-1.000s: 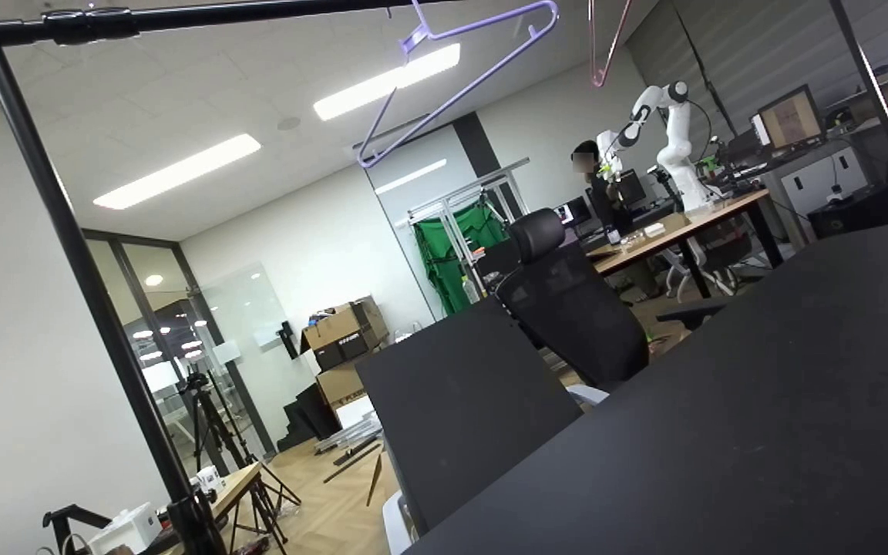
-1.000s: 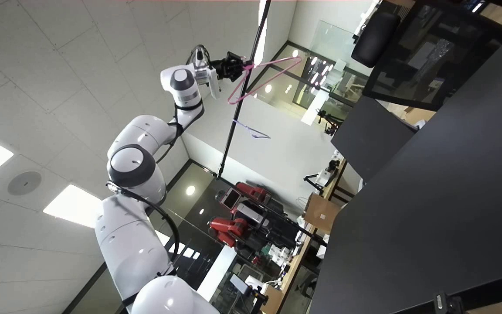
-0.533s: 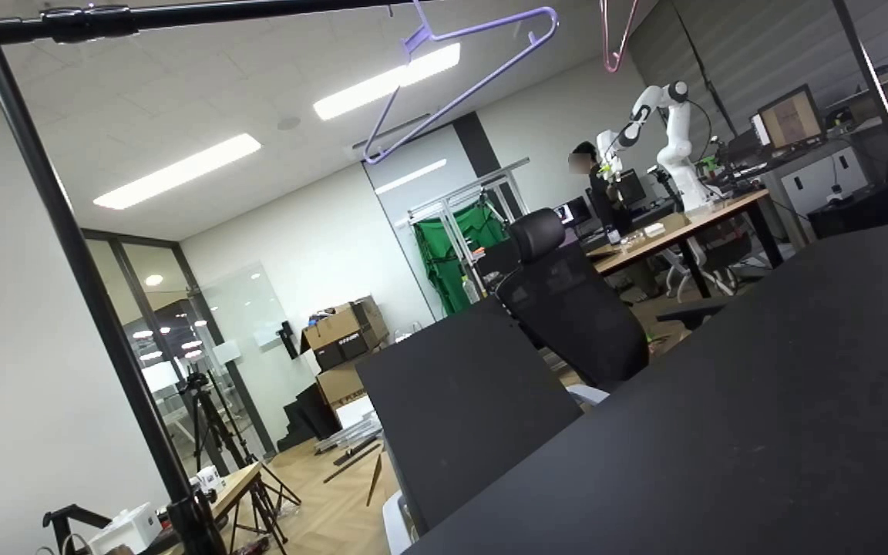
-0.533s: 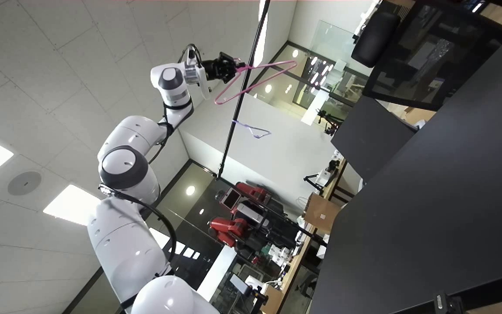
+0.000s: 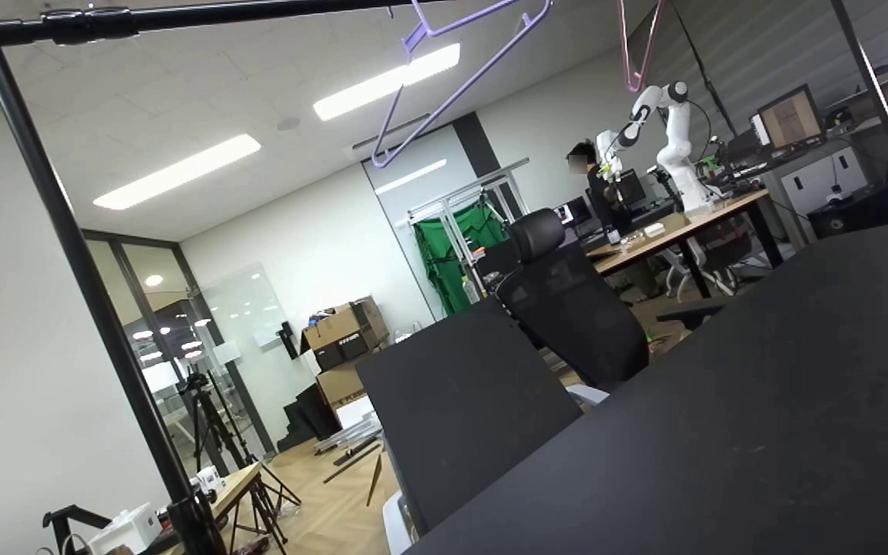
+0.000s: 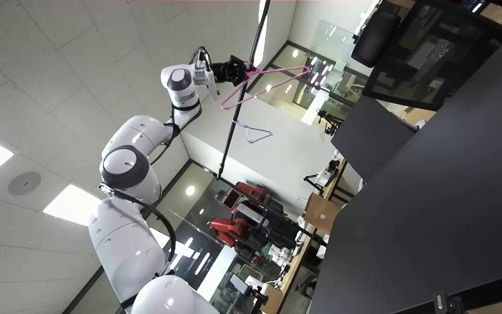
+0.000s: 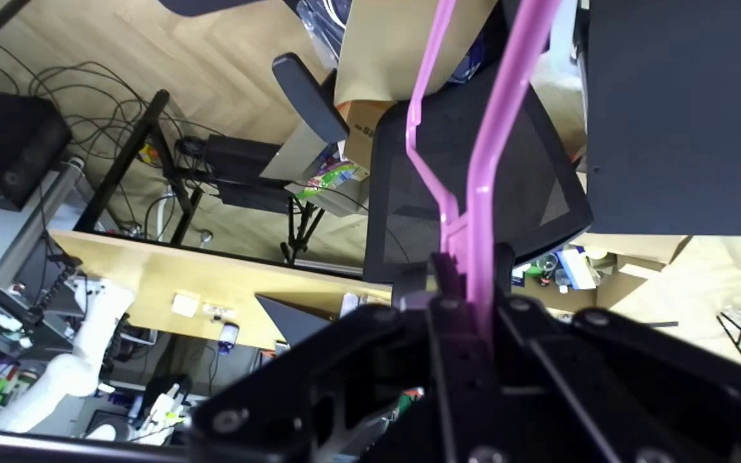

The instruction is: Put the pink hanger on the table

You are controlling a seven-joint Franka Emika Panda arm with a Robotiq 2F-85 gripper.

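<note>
My gripper (image 6: 248, 69) is shut on the neck of the pink hanger (image 6: 280, 70), high in the air near the rack's rail. In the wrist view the gripper (image 7: 475, 265) has its fingers closed around the pink hanger (image 7: 483, 186), whose body extends away from the fingers. The hook is hidden by the gripper, and I cannot tell whether it touches the rail. In an exterior view only the lower corner of the pink hanger (image 5: 635, 83) shows at the top. The black table (image 5: 683, 447) lies well below; it also shows in an exterior view (image 6: 429, 196).
A lavender hanger (image 6: 257, 129) hangs from the black rack rail (image 6: 227, 150); the hanger also shows in an exterior view (image 5: 482, 73). A rack post (image 5: 85, 262) stands at the left. A black office chair (image 5: 575, 308) stands beyond the table's edge. A dark bar (image 7: 74, 450) crosses the wrist view's lower left.
The gripper with the pink hanger first moved back, then forward and slightly down. In an exterior view the pink hanger's corner moved right. The lavender hanger swings slightly.
</note>
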